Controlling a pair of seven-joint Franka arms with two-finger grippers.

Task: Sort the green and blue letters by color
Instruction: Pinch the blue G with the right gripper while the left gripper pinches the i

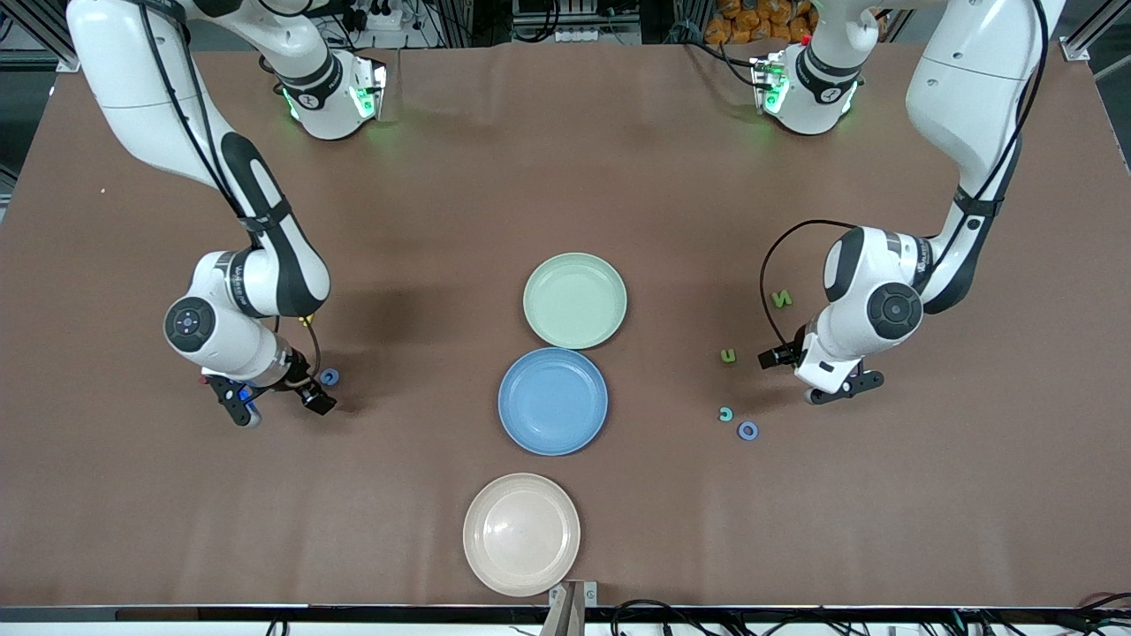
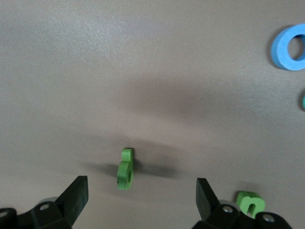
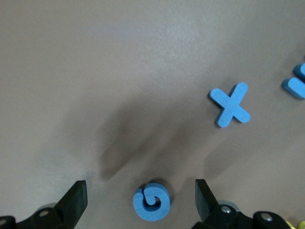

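My left gripper is open and low over the table at the left arm's end. In the left wrist view a green letter stands on edge between its fingers, untouched. A green u, a green N, a teal c and a blue o lie around it. My right gripper is open, low at the right arm's end. In the right wrist view a blue curled letter lies between its fingers. A blue x lies apart from it.
A green plate, a blue plate and a beige plate stand in a row mid-table, all empty. In the front view the blue curled letter shows beside the right gripper. A further blue letter shows in the right wrist view.
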